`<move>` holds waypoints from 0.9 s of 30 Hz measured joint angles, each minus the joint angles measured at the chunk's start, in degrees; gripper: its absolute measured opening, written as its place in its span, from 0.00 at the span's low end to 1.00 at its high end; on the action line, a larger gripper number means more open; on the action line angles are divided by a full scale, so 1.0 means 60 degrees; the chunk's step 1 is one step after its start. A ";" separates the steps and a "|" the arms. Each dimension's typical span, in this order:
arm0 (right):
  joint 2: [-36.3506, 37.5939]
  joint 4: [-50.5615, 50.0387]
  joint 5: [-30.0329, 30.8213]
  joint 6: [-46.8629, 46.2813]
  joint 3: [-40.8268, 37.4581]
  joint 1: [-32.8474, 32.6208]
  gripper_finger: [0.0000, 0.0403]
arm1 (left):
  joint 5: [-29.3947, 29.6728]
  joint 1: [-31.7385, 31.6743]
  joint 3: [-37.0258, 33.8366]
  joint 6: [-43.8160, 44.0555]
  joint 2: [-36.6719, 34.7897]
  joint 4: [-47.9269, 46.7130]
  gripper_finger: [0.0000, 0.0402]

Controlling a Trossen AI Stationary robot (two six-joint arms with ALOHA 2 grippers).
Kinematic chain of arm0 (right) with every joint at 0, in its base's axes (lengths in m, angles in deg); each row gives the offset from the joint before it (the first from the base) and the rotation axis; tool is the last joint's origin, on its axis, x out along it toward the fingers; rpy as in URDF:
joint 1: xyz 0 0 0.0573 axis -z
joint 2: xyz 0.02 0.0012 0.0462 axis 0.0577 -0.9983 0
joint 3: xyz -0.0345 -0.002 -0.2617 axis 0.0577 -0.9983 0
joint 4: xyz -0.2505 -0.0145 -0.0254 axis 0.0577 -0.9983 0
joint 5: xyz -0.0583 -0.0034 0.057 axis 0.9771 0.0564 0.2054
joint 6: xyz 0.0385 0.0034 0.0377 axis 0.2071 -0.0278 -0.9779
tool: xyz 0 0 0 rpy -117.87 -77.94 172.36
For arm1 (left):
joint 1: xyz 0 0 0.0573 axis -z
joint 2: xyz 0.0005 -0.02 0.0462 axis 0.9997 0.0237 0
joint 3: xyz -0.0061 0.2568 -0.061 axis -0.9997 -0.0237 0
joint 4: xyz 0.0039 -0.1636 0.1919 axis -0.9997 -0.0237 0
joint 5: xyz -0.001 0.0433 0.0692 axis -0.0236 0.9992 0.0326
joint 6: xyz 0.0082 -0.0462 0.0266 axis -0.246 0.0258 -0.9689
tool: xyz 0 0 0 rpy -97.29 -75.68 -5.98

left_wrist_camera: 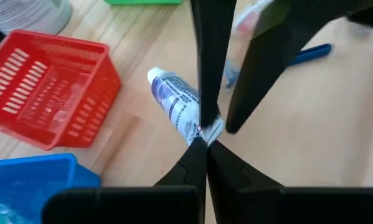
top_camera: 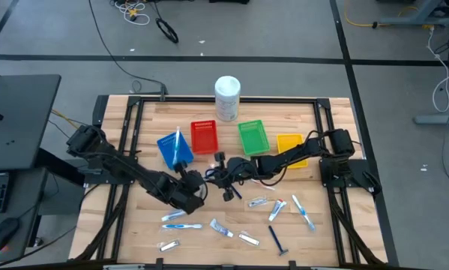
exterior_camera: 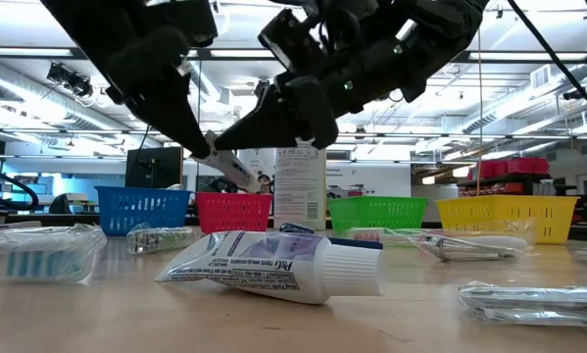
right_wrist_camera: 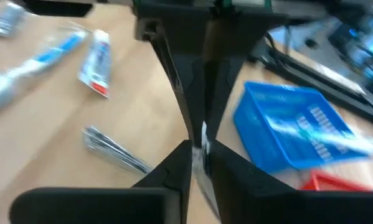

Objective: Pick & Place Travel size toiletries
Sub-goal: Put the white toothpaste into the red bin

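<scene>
A small white toothpaste tube with blue print (left_wrist_camera: 174, 99) hangs in the air between both grippers, above the table's middle and just in front of the red basket (top_camera: 175, 148). In the low view the tube (exterior_camera: 236, 171) slants downward, cap end lowest. My left gripper (top_camera: 200, 182) comes from the table's left and is shut on the tube. My right gripper (top_camera: 213, 177) comes from the right, tip to tip with the left one, and is slightly open. Other toiletries lie on the near half of the table. My left gripper (left_wrist_camera: 205, 142) pinches the tube's flat crimped end (left_wrist_camera: 212, 129) between its two fingertips, coming from the table's left. The tube is lifted clear, and its white cap (left_wrist_camera: 154, 76) points away from the fingers and downward. My right gripper (right_wrist_camera: 195, 149) meets the same crimped end (right_wrist_camera: 203, 132) from the table's right, opposite the left fingers. Its fingertips let go of that end right beside the left ones. The tube's body (right_wrist_camera: 206, 180) hangs below its fingers, clear of the table.
The blue basket, with a toothbrush in it, stands in a row with red (top_camera: 204, 136), green (top_camera: 252, 137) and yellow (top_camera: 290, 146) baskets; a white tub (top_camera: 227, 97) stands behind. Toothbrushes (top_camera: 181, 226), tubes (top_camera: 221, 229), a razor (top_camera: 277, 238) and sachets (top_camera: 172, 216) lie near. A tube (exterior_camera: 273, 267) lies nearest the low camera.
</scene>
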 joint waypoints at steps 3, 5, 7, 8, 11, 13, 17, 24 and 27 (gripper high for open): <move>0.0010 -0.0834 0.0267 -0.0240 0.0006 0.0038 0.19 | 0.0067 -0.0126 0.0000 0.0108 0.0000 -0.0518 0.02; -0.0076 -0.1493 0.0279 -0.0354 -0.0074 0.0056 0.21 | 0.0148 -0.0245 0.0000 0.0091 -0.0011 -0.0678 0.01; -0.0060 -0.1749 0.0279 -0.0506 -0.0069 0.0077 0.25 | 0.0216 -0.0358 0.0000 -0.0052 -0.0011 -0.0848 0.01; -0.0032 -0.1819 0.0267 -0.0631 -0.0043 0.0094 0.27 | 0.0264 -0.0412 0.0000 -0.0182 -0.0011 -0.0849 0.01; -0.0028 -0.2366 0.0268 -0.0914 -0.0041 0.0194 0.32 | 0.0503 -0.0521 0.0026 -0.0607 -0.0074 -0.0873 0.02; -0.0030 -0.2532 0.0391 -0.1006 -0.0050 0.0242 0.35 | 0.0864 -0.0617 0.0147 -0.1055 -0.0177 -0.0903 0.02; -0.0030 -0.2557 0.0771 -0.1284 -0.0050 0.0280 0.36 | 0.1682 -0.1127 0.0302 -0.1701 -0.0524 -0.1526 0.01; -0.0030 -0.2510 0.0762 -0.1370 -0.0050 0.0280 0.36 | 0.0662 -0.3259 0.0233 -0.3265 -0.0631 -0.1344 0.02; -0.0030 -0.2459 0.0764 -0.1368 -0.0050 0.0280 0.36 | 0.0021 -0.4080 -0.0008 -0.4673 -0.0579 -0.0254 0.01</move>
